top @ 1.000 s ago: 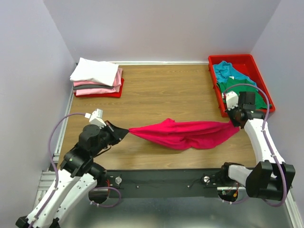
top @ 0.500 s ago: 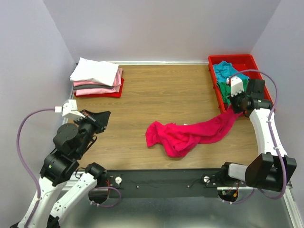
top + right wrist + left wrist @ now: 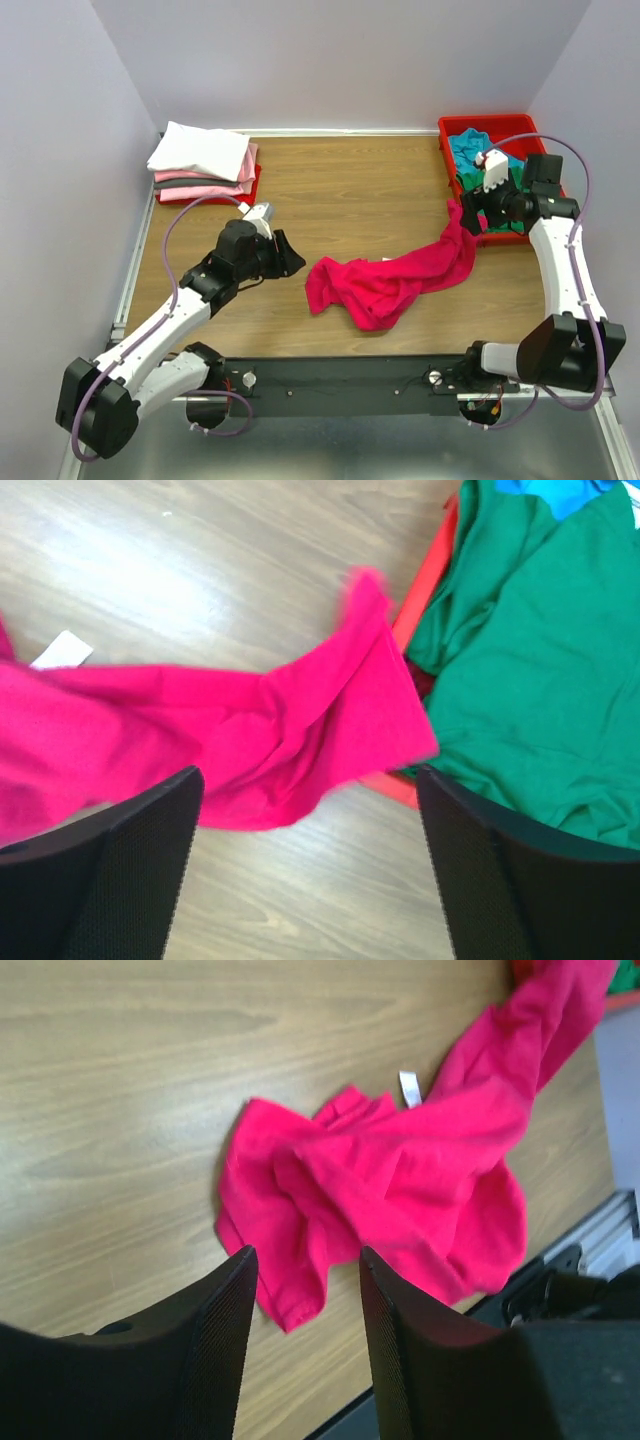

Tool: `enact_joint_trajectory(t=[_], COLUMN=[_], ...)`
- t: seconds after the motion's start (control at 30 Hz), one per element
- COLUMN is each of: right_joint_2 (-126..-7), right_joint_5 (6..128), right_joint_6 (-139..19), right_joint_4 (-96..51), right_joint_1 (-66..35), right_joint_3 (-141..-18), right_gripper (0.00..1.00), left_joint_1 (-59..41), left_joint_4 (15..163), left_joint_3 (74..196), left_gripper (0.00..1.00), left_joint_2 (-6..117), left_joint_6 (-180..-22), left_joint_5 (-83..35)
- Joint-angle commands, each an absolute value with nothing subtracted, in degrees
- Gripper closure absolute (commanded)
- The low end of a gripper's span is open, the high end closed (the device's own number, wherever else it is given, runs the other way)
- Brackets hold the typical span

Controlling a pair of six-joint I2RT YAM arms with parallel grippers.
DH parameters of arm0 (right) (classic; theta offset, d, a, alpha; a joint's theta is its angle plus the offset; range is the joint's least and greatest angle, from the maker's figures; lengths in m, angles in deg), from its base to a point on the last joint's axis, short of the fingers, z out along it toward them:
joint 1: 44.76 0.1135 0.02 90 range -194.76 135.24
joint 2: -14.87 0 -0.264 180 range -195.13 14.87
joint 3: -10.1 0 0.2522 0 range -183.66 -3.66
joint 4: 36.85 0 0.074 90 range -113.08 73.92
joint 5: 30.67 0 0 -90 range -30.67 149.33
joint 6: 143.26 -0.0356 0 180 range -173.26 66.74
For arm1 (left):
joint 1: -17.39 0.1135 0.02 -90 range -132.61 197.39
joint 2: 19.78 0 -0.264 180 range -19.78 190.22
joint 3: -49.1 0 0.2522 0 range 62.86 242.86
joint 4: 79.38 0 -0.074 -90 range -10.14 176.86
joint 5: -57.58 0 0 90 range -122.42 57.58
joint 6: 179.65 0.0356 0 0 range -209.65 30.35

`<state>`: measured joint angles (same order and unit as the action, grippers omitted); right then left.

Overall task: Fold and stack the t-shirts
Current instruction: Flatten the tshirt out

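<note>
On the wooden surface (image 3: 350,180), nothing lies between the left fingers (image 3: 215,1330) and the crimson t-shirt (image 3: 385,285). This shirt sits crumpled near the middle of the front edge, its small white neck label (image 3: 410,1088) showing on top. The left fingers are spread apart with nothing in them, hovering just beside the shirt's left edge. One end of the shirt stretches up and to the right, to the near corner of the red tray (image 3: 500,122), where the right wrist view shows it overlapping the tray's rim. The right fingers (image 3: 130,860) are wide apart above that end, released, not pinching the cloth. In this tray a green t-shirt (image 3: 520,680) lies loose, with a teal t-shirt (image 3: 475,148) behind it. At the far left corner a folded stack, with a white t-shirt (image 3: 200,150) on top and grey and pale pink ones under it, rests on a second red tray (image 3: 252,190).
</note>
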<state>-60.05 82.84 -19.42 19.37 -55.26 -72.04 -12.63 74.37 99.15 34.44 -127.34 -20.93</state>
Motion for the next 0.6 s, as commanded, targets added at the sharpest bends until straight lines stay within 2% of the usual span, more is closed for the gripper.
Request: enact_joint_trajectory(t=[0.0,0.1,0.17,0.23,0.3,0.33,0.37,0.43,0.47,0.57], right_joint_2=[-54.7,-53.8,-54.0,-54.4,-54.4,-54.4,-55.0,-57.3,-60.5,-65.3], right_joint_5=[87.1,99.2,111.6,119.5,120.0,116.7,114.7,110.0,108.5,105.5], right_joint_6=[-16.1,-8.1,2.2,6.1,-2.6,-12.6,-15.4,-18.3,-19.0,-22.0], right_joint_4=[23.4,32.4,42.9,47.0,38.3,29.6,26.9,24.1,23.7,22.4], right_joint_1=[-55.2,-54.3,-51.3,-43.1,-35.0,-26.8,-23.4,-17.4,-15.3,-12.4], right_joint_3=[-71.9,-73.2,-72.4,-70.3,-65.1,-63.2,-62.0,-61.3,-62.7,-65.1], right_gripper=[0.04,0.02,0.02,0.02,0.06,0.07,0.07,0.08,0.11,0.15], left_joint_1=[-12.8,-14.9,-17.1,-22.0,-24.6,-25.0,-25.6,-27.6,-28.0,-29.7], left_joint_4=[79.6,79.7,79.7,80.1,79.0,78.4,77.6,75.4,74.7,75.1], left_joint_3=[97.7,93.5,90.9,90.5,91.1,91.9,92.6,94.2,94.6,94.7], left_gripper=[0.46,0.46,0.46,0.45,0.45,0.45,0.45,0.45,0.45,0.45], left_joint_2=[32.2,29.8,28.7,28.3,30.7,31.9,33.1,36.1,37.9,40.4], left_joint_6=[-124.7,-125.5,-126.8,-128.3,-129.1,-128.9,-128.9,-128.8,-129.1,-129.8], left_joint_5=[-13.4,-11.1,-11.1,-13.3,-15.5,-16.1,-17.0,-20.8,-22.1,-23.2])
